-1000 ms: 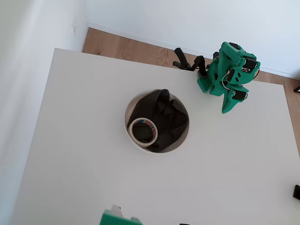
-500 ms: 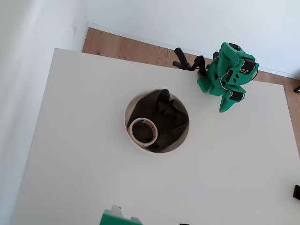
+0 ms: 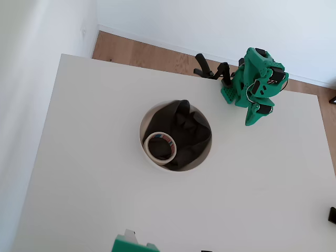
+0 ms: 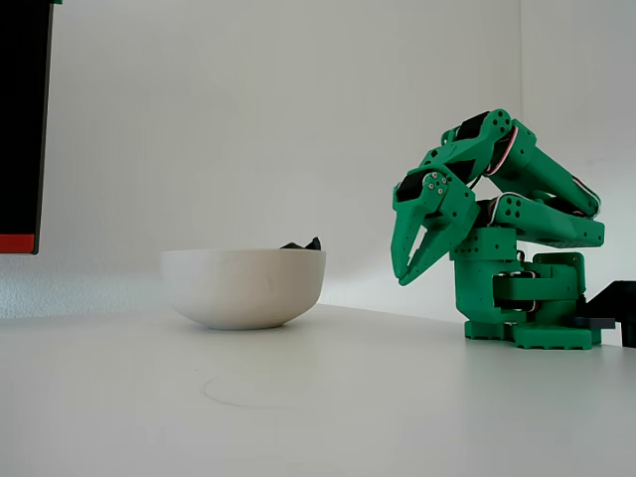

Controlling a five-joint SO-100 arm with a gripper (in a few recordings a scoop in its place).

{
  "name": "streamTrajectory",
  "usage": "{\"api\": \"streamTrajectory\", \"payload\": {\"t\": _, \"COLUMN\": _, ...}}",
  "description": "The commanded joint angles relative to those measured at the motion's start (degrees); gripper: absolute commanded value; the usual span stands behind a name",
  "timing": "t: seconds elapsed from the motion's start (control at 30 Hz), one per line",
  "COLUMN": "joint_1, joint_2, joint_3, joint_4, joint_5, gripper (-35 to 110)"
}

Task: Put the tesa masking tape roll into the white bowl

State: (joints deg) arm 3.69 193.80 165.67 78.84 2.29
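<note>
The tesa masking tape roll (image 3: 160, 147), a cream ring with a red-and-blue core, lies flat inside the white bowl (image 3: 142, 137) at its front left, resting on the dark cloth (image 3: 182, 128). In the fixed view the bowl (image 4: 243, 288) stands left of the arm and its wall hides the tape; only a tip of cloth (image 4: 304, 243) pokes above the rim. My green gripper (image 3: 252, 122) is folded back close to the arm's base, far right of the bowl. Its tips point down above the table (image 4: 401, 279), touching each other and holding nothing.
The arm's base (image 4: 527, 318) sits at the table's back right, with a black clamp (image 3: 210, 71) at the edge beside it. A green part (image 3: 131, 244) pokes in at the bottom edge. A black panel (image 4: 22, 119) hangs at the far left.
The arm has barely moved. The tape and bowl have not moved.
</note>
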Motion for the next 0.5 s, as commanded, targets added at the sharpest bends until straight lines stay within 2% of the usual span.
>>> {"api": "streamTrajectory", "payload": {"t": 0.0, "joint_1": -0.5, "joint_2": 0.4, "joint_3": 0.0, "joint_4": 1.1, "joint_5": 0.7, "gripper": -8}}
{"api": "streamTrajectory", "payload": {"t": 0.47, "joint_1": 1.5, "joint_2": 0.4, "joint_3": 0.0, "joint_4": 1.1, "joint_5": 0.8, "gripper": -8}}
